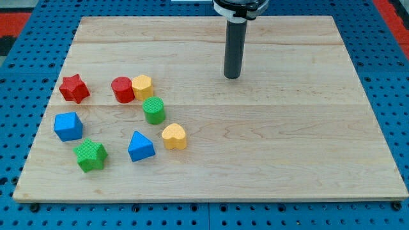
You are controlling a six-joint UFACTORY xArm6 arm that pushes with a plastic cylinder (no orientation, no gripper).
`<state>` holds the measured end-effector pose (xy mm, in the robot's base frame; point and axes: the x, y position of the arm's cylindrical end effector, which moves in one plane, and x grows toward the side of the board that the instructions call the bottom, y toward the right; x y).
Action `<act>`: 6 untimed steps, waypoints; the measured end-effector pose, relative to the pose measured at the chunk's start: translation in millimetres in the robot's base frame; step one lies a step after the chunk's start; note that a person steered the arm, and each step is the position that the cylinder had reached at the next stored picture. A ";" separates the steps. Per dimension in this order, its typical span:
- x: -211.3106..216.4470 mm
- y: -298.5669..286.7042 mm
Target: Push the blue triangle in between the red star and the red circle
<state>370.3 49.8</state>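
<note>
My tip (232, 76), the blunt end of a smooth dark cylindrical rod, rests on the pale, grained wooden tabletop (268, 147) near the view's top, well apart from every block; there are no jaws, only this rod. The ridged plastic blocks cluster at the view's left. The blue triangle (140, 146) lies low in the cluster, between the green star (90, 155) and the yellow heart (174, 136). The red star (74, 87) sits at the far left, the red circle (123, 89) to its right, touching a yellow hexagon (142, 85). A green cylinder (153, 110) and a blue cube (68, 126) stand nearby.
</note>
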 end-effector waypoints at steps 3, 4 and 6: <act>7.5 3.2; 35.3 33.2; 36.7 40.5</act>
<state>407.1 90.3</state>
